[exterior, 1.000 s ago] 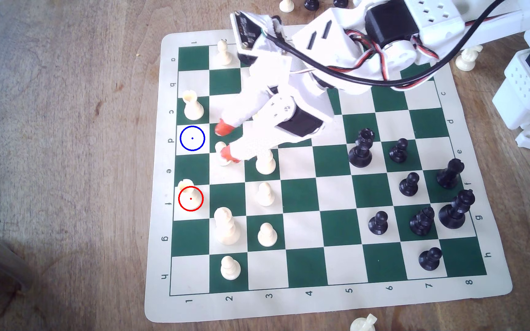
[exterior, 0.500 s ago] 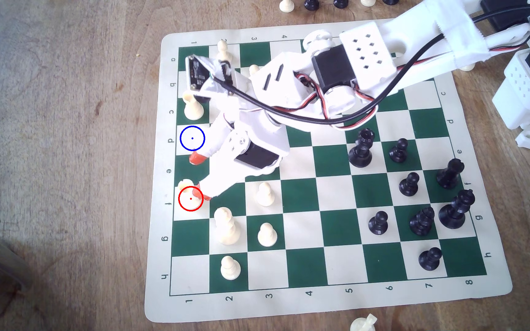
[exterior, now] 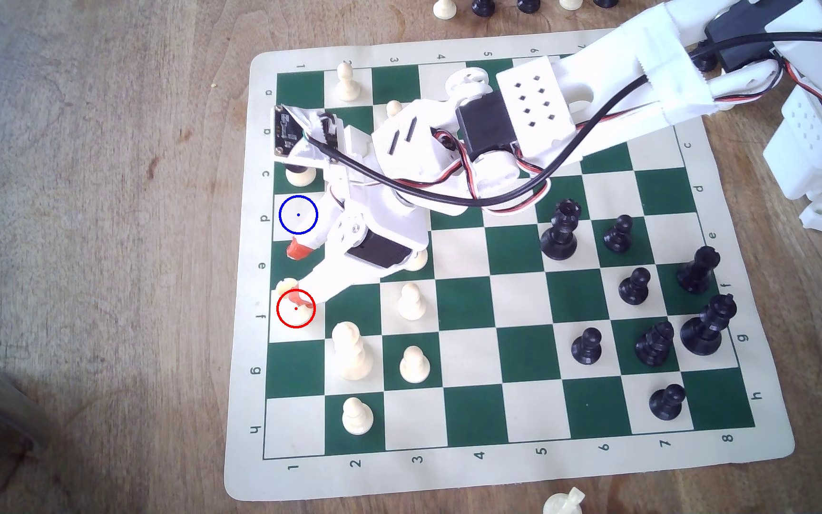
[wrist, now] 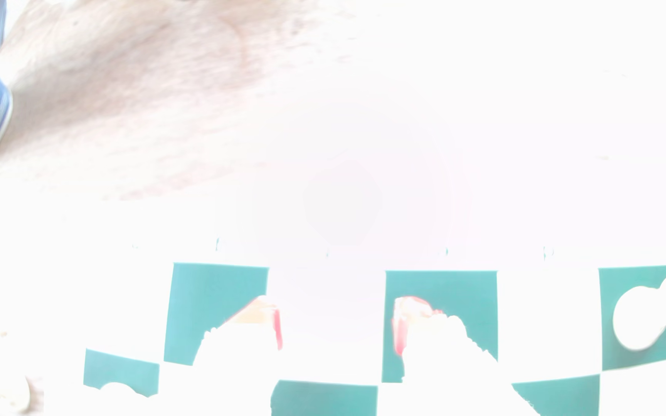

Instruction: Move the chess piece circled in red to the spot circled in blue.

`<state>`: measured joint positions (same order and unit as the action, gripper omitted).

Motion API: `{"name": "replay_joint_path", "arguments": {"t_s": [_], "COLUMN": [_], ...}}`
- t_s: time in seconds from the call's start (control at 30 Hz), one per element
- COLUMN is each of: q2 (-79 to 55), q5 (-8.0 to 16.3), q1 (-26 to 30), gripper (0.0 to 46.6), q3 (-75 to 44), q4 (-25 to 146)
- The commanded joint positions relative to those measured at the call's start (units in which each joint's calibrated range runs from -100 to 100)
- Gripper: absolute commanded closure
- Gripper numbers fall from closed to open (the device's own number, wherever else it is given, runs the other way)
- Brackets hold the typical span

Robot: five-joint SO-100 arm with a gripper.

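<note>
Board [exterior: 498,474] is your only holder here, a green-and-cream roll-up mat lying flat on the wooden table [exterior: 102,197]. You've got nine cream pieces showing on it and eight black ones; two of the cream ones are half hidden under the arm. Off the mat, along the exterior view's top edge, count two cream and three black, plus one cream piece tipped over [exterior: 564,501] below the mat.

The rook [exterior: 287,285] stands upright on its red-ringed square in column 1, row f. The blue-ringed spot [exterior: 298,214] is two squares up the same column, with one green square between.

The claw [exterior: 299,275] is spread wide. One orange fingertip [exterior: 296,249] sits over the green square, the other is right against the rook inside the red ring; you can't tell if it touches. The rook sits between the two, nothing gripped.

Wrist view is badly washed out: claw [wrist: 335,320] gaping, orange fingertips [wrist: 405,316] over green squares, rook lost in the glare
</note>
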<state>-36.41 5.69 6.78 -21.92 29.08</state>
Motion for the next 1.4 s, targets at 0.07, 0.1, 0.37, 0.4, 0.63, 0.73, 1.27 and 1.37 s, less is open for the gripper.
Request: {"name": "replay_joint_path", "arguments": {"t_s": [0.07, 0.1, 0.37, 0.4, 0.63, 0.73, 1.27, 1.37], "q2": [1.01, 0.58, -1.29, -1.46, -3.49, -3.75, -0.69, 0.41], "q5": [0.49, 0.49, 0.63, 0.63, 0.88, 0.88, 0.93, 0.93], "q1": [0.06, 0.14, 1.31, 1.39, 1.62, 1.31, 1.00, 0.84], "gripper": [30.2, 30.1, 30.2, 30.2, 30.3, 30.3, 29.5, 29.3], "q3": [-8.00, -8.82, -11.54, -11.63, -13.35, -13.62, -13.99, -14.08], "q4": [-0.75, -0.42, 0.48, 0.48, 0.56, 0.56, 2.45, 3.02]}}
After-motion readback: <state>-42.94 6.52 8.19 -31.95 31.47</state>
